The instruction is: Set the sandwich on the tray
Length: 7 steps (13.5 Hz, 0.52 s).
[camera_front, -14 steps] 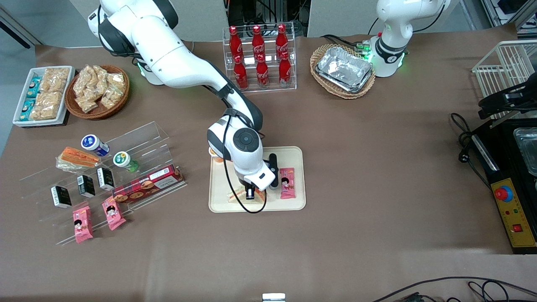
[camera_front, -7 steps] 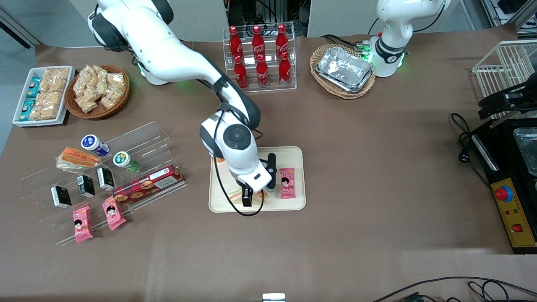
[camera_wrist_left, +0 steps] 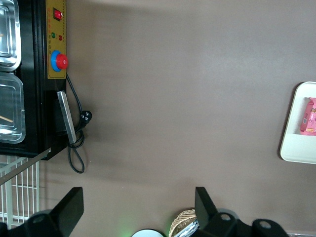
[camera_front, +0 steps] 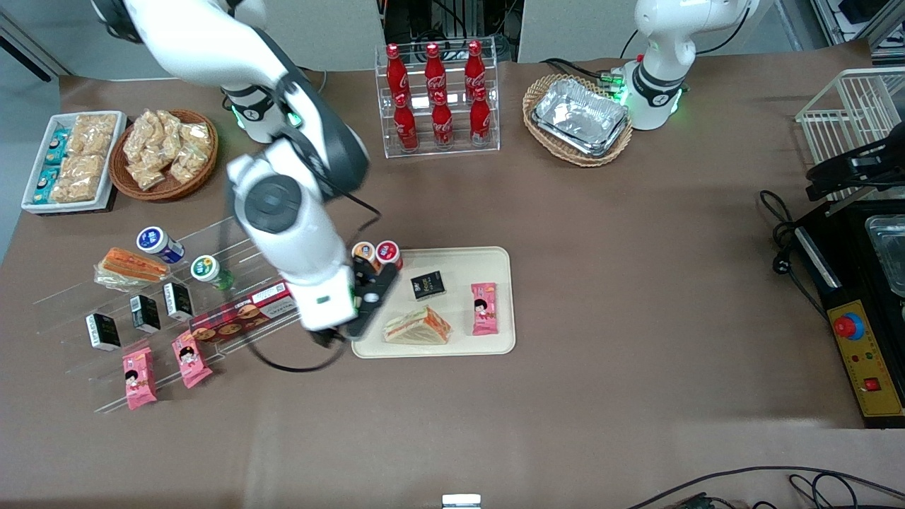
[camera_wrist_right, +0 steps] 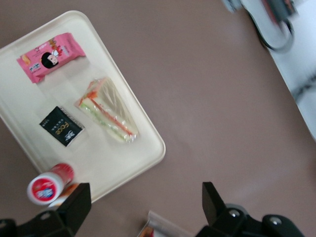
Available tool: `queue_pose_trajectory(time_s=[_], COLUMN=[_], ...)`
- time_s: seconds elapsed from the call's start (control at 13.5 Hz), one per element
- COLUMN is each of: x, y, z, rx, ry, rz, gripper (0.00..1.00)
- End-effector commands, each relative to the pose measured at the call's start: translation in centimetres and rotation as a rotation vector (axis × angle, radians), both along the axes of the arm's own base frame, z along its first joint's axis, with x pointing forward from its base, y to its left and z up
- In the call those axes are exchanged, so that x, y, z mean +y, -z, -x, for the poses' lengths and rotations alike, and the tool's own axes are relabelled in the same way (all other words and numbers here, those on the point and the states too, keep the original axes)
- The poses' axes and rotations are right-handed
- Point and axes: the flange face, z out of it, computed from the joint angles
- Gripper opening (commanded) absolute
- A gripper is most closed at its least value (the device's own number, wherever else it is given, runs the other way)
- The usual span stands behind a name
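The sandwich [camera_front: 417, 326], a clear-wrapped wedge of pale bread with red and green filling stripes, lies flat on the cream tray [camera_front: 499, 263], near the tray's edge closest to the front camera. My right gripper [camera_front: 331, 336] is open and empty. It is raised above the table just off the tray's end toward the working arm. The right wrist view looks down on the sandwich [camera_wrist_right: 107, 117] on the tray [camera_wrist_right: 101, 159], with the gripper [camera_wrist_right: 143, 210] spread wide over bare table beside the tray.
The tray also holds a pink snack pack [camera_front: 484, 308] and a black packet [camera_front: 428, 284]. Two small cups [camera_front: 376, 253] stand at its corner. An acrylic shelf [camera_front: 233, 233] with snacks and a smaller orange sandwich [camera_front: 131, 266] lies toward the working arm's end. A cola rack [camera_front: 438, 95] stands farther from the camera.
The gripper has let go of the sandwich, risen, and swung off the tray toward the working arm's end. The sandwich stays on the tray, now fully uncovered.
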Motion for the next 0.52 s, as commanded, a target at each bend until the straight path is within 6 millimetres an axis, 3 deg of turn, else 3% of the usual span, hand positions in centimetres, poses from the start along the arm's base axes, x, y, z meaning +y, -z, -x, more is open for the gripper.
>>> queue_pose_trajectory(time_s=[0.0,0.07,0.22,0.44], x=[-4.2,-5.3,-9.1,-16.2], y=[-8.1,-9.9,-12.8,-17.4], z=[3.4,4.0,4.8,6.0], rx=[0.008,-0.012,0.002,-0.003], ry=[0.220,0.284,0.413,0.584], rz=[0.025,0.036,0.046,0.030], gripper=[1.00,1.00,1.00,1.00])
